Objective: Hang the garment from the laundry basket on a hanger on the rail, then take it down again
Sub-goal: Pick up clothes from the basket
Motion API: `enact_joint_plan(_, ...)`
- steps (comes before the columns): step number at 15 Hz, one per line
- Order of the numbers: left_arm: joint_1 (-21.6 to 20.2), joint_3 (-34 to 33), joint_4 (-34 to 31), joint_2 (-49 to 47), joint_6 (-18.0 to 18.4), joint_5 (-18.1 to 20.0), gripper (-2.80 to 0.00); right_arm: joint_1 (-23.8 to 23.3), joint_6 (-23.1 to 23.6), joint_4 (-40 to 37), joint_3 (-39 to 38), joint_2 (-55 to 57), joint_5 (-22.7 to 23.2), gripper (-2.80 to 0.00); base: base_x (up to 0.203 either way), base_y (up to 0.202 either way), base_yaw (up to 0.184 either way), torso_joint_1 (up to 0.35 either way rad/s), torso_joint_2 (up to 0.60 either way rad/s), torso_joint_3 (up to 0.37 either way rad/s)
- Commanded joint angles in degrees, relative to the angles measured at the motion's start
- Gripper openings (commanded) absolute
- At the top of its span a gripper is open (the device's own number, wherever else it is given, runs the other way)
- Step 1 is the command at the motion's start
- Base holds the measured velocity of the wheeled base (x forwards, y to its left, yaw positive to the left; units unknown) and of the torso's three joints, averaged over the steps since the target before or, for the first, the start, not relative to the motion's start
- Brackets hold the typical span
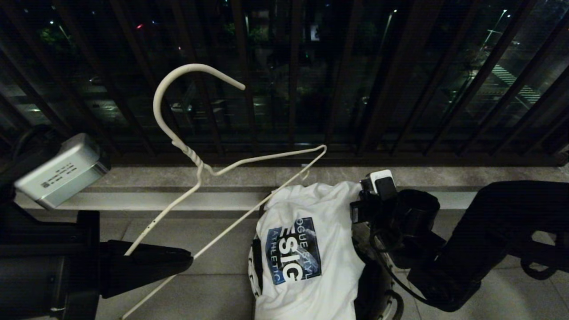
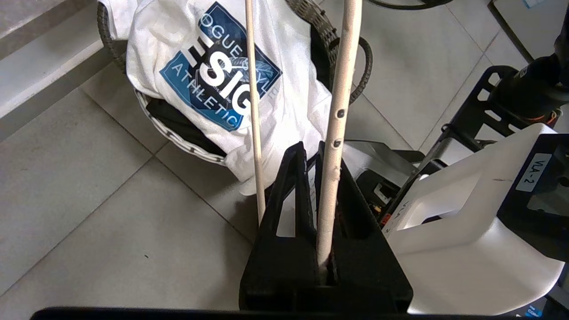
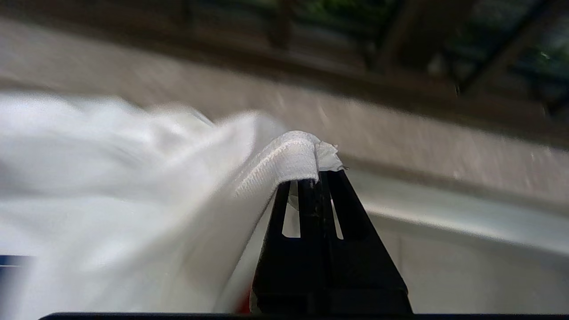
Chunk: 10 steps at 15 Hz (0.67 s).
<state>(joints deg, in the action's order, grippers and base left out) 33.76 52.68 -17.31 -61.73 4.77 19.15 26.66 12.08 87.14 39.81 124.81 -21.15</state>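
On my left, my left gripper (image 2: 316, 178) has its jaws pressed tight on one wire arm of the white wire hanger (image 1: 198, 166), which I hold tilted above the tiled floor (image 1: 213, 249), its hook curling up against the dark balcony railing (image 1: 400, 89) and its far corner reaching toward the basket. No clothes rail shows in any view. Moving right, the white T-shirt (image 1: 306, 249) with its blue lettered print lies heaped over the laundry basket (image 2: 178, 133), whose patterned rim peeks out beneath the cloth; something dark lies under the shirt inside. Further right, my right gripper (image 3: 318, 178) sits at the shirt's far upper edge, jaws pinching a ribbed hem, which I take to be the collar band, with the fabric draping away from the pinch. So I judge the step in hand to be the pick-up: the shirt is gripped but still rests on the basket, not yet lifted clear. Next I need to raise the collar high enough for the shirt to hang free, then bring the hanger's end across and thread it into the neck opening, keeping my pinch firm so the band doesn't slip out.
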Motion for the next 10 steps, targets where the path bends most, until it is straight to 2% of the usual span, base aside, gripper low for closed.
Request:
enact_joint_plan(1, 0.0, 0.1, -0.1, 0.1, 0.0, 0.1, -2.8, 2.1, 0.0, 0.5, -1.2, -6.1, 0.1, -2.8, 0.0, 0.0, 0.0, 0.0, 0.0, 0.0)
enact_joint_plan(4, 0.0, 0.2, -0.1, 0.8, 0.0, 0.1, -2.8, 7.9, -0.1, 0.1, -3.4, -14.0, -0.2, -2.8, 0.0, 0.0, 0.0, 0.0, 0.0, 0.0)
enact_joint_plan(10, 0.9, 0.3, -0.3, 0.9, 0.0, 0.6, -2.8, 15.2, -0.4, -17.8, -5.4, -32.4, -1.0, -2.8, 0.0, 0.0, 0.0, 0.0, 0.0, 0.0)
